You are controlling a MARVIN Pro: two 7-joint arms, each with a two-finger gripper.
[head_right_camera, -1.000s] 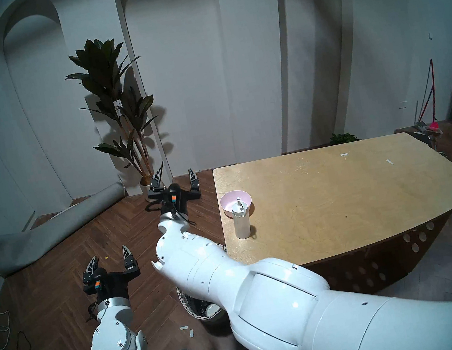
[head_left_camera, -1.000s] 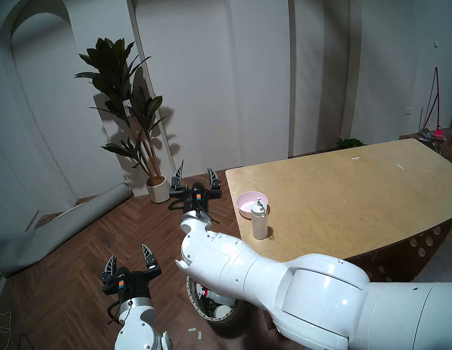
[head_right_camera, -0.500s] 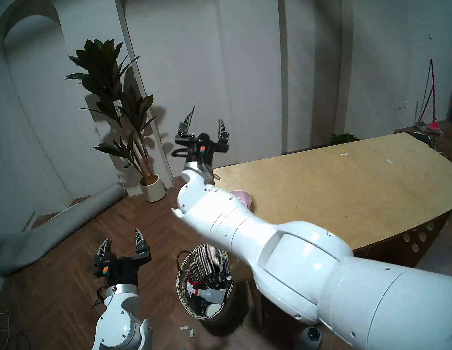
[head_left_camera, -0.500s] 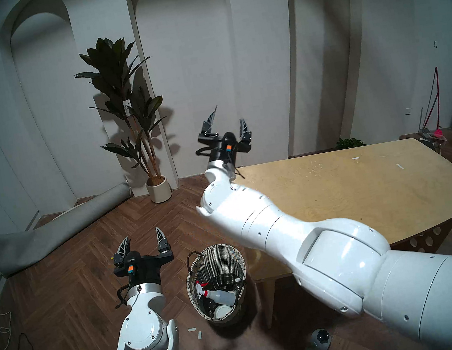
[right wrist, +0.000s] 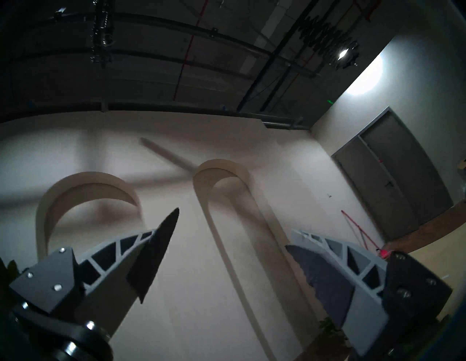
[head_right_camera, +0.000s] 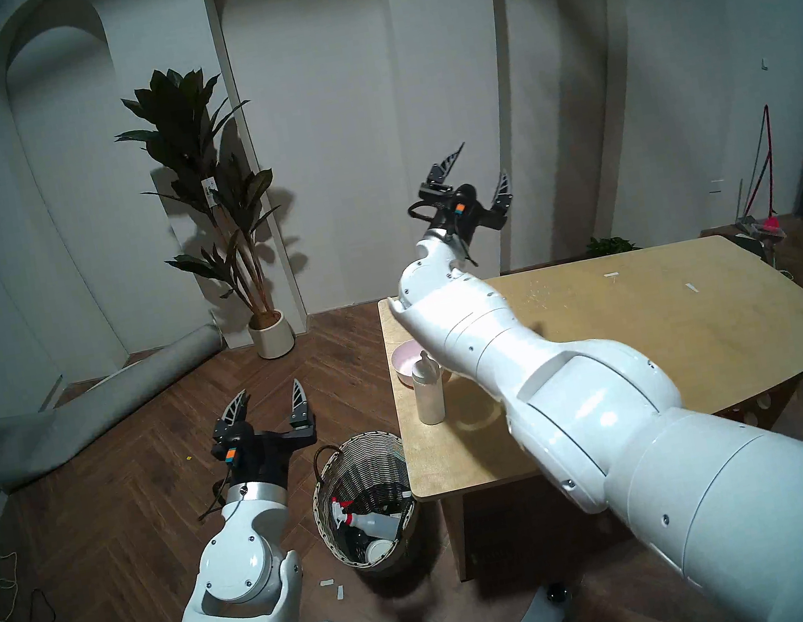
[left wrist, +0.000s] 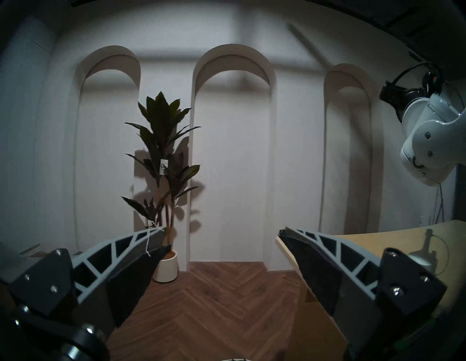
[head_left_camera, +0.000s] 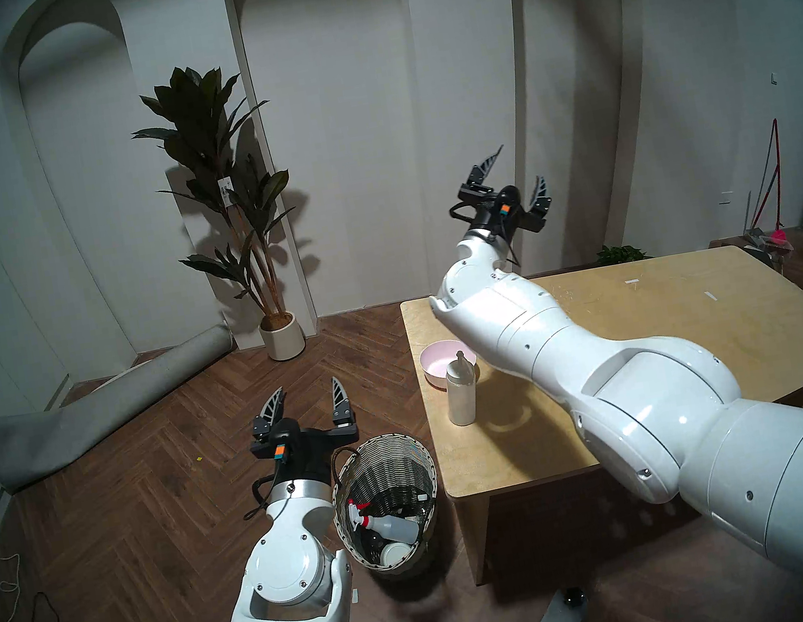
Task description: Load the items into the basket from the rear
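The wicker basket (head_left_camera: 387, 467) (head_right_camera: 361, 466) stands on the floor by the table's near left corner. The spray bottle (head_left_camera: 391, 524) (head_right_camera: 375, 519) lies inside it. The white pump-top bottle (head_left_camera: 460, 395) (head_right_camera: 429, 398) stands on the table, just in front of the pink bowl (head_left_camera: 441, 361) (head_right_camera: 406, 362). My left gripper (head_left_camera: 308, 388) (head_right_camera: 270, 389) (left wrist: 222, 230) is open and empty, just left of the basket's handle. My right gripper (head_left_camera: 521, 163) (head_right_camera: 483, 159) (right wrist: 234, 221) is open and empty, raised high above the table's far side. Its forearm passes over the bowl.
The wooden table (head_left_camera: 655, 341) fills the right. A plant in a cream pot (head_left_camera: 281, 334) and a rolled grey carpet (head_left_camera: 92, 420) lie at the back left. Cables (head_left_camera: 10, 600) lie on the floor at far left. A white round object (head_left_camera: 393, 553) also sits in the basket.
My right arm has swung from over the basket up and to the right, above the table, uncovering the basket. My left gripper has moved forward and right, up to the basket. Both stay open.
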